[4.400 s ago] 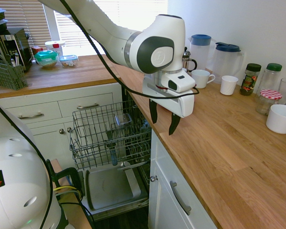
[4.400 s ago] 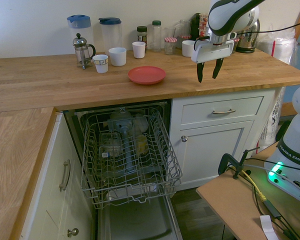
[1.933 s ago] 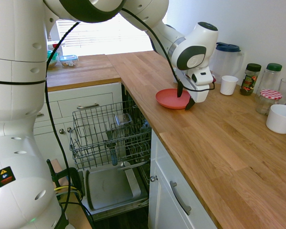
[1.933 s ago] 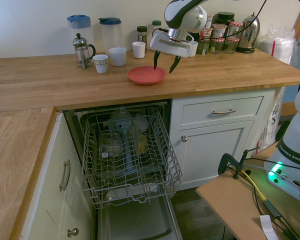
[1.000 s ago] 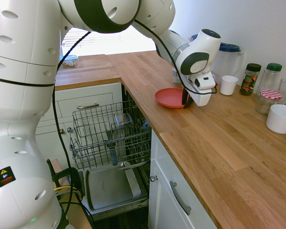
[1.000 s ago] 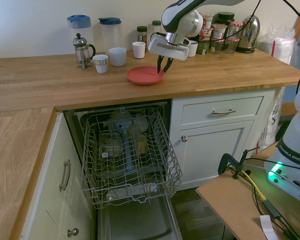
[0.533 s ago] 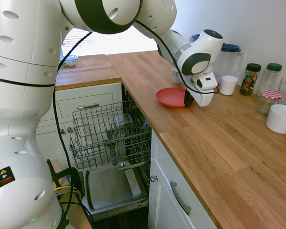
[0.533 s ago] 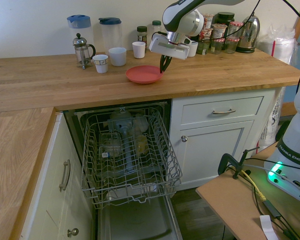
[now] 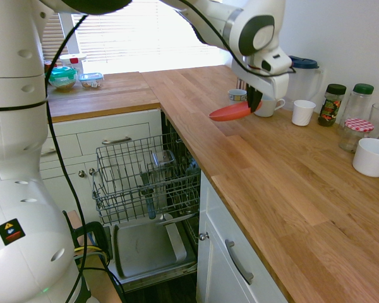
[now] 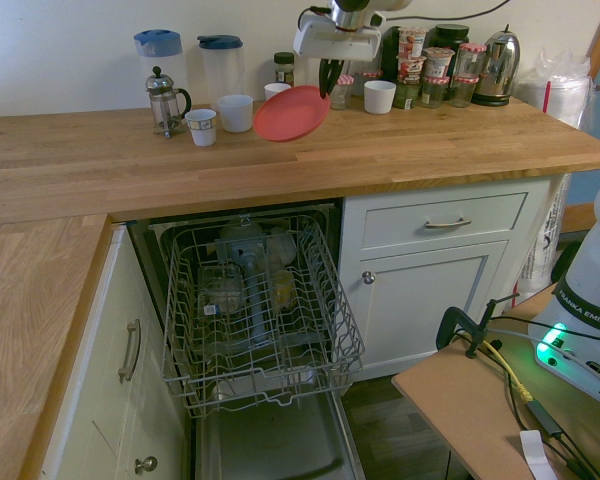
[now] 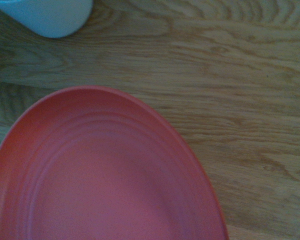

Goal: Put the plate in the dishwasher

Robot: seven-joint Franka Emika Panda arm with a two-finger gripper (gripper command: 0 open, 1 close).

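Observation:
The red-orange plate [image 9: 230,113] hangs tilted in the air above the wooden counter, pinched at its rim by my gripper [image 9: 254,101], which is shut on it. From the other side the plate [image 10: 291,113] slopes down to the left below the gripper [image 10: 327,82]. It fills the lower left of the wrist view as a ridged red plate [image 11: 100,180] over wood grain. The dishwasher [image 10: 255,300] stands open under the counter, its grey wire rack [image 9: 145,180] pulled out with some glassware in it and the door panel [image 9: 148,243] folded down.
On the counter behind the plate stand a French press [image 10: 163,100], two lidded jugs [image 10: 223,65], white cups [image 10: 235,112] and a mug [image 10: 200,126]. Jars [image 10: 425,75] and a kettle [image 10: 488,68] line the wall. A white bowl [image 9: 372,156] sits at right.
The gripper closed on the plate's rim and lifted it off the counter; the plate now hangs tilted in the air, higher than half a second ago.

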